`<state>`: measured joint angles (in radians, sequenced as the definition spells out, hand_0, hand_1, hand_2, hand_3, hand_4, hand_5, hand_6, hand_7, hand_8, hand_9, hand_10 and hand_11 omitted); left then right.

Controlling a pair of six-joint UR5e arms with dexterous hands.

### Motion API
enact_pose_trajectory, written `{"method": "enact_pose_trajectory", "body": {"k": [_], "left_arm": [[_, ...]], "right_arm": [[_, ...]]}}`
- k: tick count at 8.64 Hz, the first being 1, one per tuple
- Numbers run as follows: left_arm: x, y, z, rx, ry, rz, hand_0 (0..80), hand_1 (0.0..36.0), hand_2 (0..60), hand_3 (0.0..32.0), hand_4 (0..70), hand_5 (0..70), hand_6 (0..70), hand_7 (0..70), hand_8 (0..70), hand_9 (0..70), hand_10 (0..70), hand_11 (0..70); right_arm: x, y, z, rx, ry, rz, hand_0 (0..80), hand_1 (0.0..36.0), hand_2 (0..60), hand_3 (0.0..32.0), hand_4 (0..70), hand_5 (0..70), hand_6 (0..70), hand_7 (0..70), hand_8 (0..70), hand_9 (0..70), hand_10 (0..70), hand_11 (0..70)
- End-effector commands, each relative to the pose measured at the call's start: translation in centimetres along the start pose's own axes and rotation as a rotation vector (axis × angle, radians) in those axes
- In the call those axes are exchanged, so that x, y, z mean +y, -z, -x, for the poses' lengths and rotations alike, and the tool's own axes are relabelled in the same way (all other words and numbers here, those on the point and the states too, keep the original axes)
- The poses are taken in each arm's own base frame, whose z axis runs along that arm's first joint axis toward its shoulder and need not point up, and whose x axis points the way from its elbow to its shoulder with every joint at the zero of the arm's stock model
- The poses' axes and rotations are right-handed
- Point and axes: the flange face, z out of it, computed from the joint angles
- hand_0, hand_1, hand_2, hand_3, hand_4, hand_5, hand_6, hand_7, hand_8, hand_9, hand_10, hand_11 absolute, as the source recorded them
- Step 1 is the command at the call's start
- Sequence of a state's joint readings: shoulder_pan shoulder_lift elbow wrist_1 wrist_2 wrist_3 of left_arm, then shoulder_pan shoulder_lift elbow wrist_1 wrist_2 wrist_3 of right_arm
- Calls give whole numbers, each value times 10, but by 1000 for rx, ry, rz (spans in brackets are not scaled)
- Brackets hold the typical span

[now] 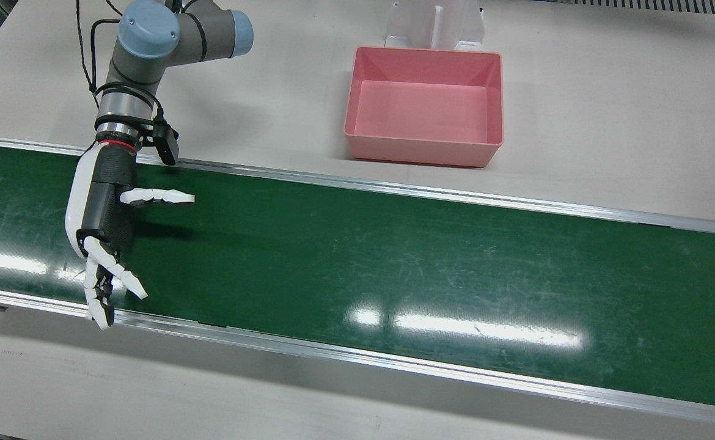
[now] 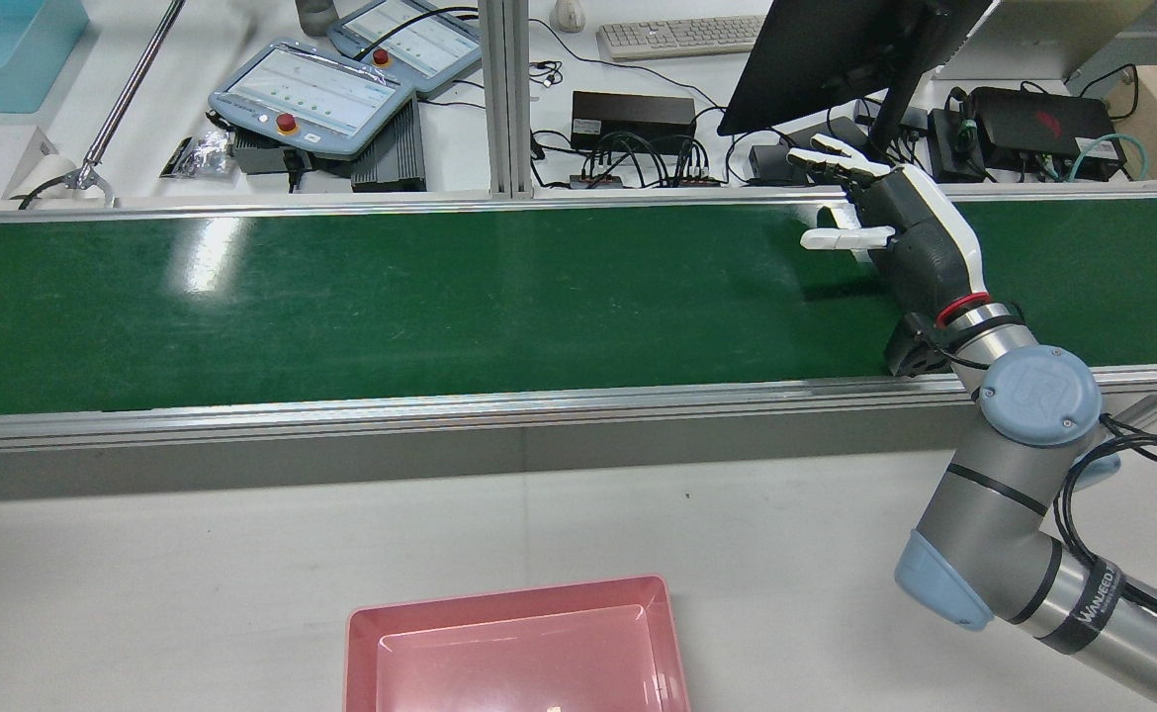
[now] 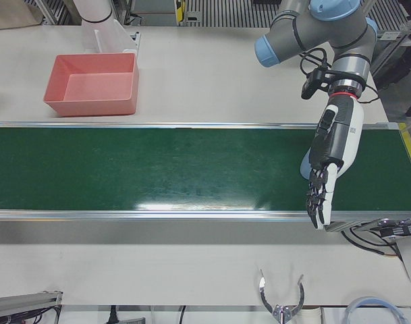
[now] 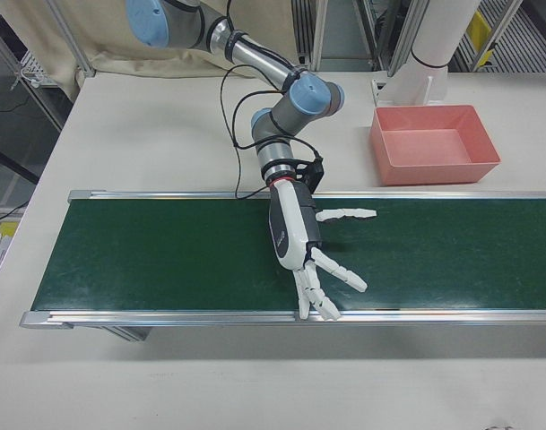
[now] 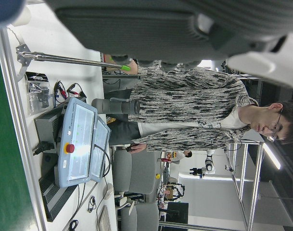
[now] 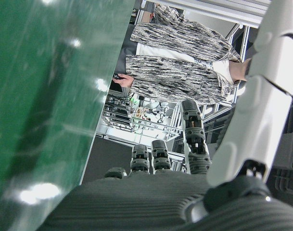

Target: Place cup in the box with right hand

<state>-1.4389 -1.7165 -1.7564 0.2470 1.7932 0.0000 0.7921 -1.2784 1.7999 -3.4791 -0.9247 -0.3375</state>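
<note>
The box (image 1: pixel 423 153) is sitting open side up on the pale tabletop (image 1: pixel 608 122), on my side of the green belt (image 1: pixel 394 256) and just beside its rail, with its long axis running parallel to the belt. Its pink floor is showing bare. I cannot tell where the cup is from any view.

I am holding my right hand (image 1: pixel 104 214) over the belt, well apart from the box and off toward the belt's end on my right. The palm is lying along a line across the belt, with the fingers (image 1: pixel 98 293) reaching past the rail on the operators' side. The thumb is sticking out sideways along the belt, toward the box's side. The fingers are spread wide and are gripping nothing.

My left hand (image 3: pixel 332 158) is hanging over the other end of the belt, also well away from the box. Its fingers are stretched out straight toward the operators' rail, and it too is holding nothing.
</note>
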Motion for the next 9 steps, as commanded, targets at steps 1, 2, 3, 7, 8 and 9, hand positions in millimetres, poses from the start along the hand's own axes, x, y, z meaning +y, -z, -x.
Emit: {"method": "enact_pose_trajectory", "body": {"k": [1, 2, 3, 7, 8, 9], "left_arm": [[0, 0, 0, 0, 0, 0, 0, 0, 0, 0, 0, 0, 0, 0, 0, 0, 0, 0], [0, 0, 0, 0, 0, 0, 0, 0, 0, 0, 0, 0, 0, 0, 0, 0, 0, 0], [0, 0, 0, 0, 0, 0, 0, 0, 0, 0, 0, 0, 0, 0, 0, 0, 0, 0], [0, 0, 0, 0, 0, 0, 0, 0, 0, 0, 0, 0, 0, 0, 0, 0, 0, 0], [0, 0, 0, 0, 0, 0, 0, 0, 0, 0, 0, 0, 0, 0, 0, 0, 0, 0], [0, 0, -1, 2, 0, 0, 0, 0, 0, 0, 0, 0, 0, 0, 0, 0, 0, 0]], "right_arm": [[2, -2, -2, 0, -1, 2, 506, 97, 0, 0, 206, 43, 46, 185, 60, 129, 0, 0], [3, -1, -4, 3, -1, 3, 494, 125, 83, 0, 164, 43, 46, 183, 60, 128, 0, 0], [3, 0, -4, 4, -1, 3, 493, 125, 84, 0, 172, 43, 46, 188, 59, 129, 0, 0], [2, 0, -4, 5, 0, 2, 499, 106, 28, 0, 172, 43, 45, 181, 58, 125, 0, 0], [2, 0, -4, 5, 0, 2, 498, 106, 28, 0, 186, 42, 46, 183, 59, 127, 0, 0], [2, 0, -4, 5, 1, 1, 499, 105, 29, 0, 187, 42, 46, 182, 59, 127, 0, 0]]}}
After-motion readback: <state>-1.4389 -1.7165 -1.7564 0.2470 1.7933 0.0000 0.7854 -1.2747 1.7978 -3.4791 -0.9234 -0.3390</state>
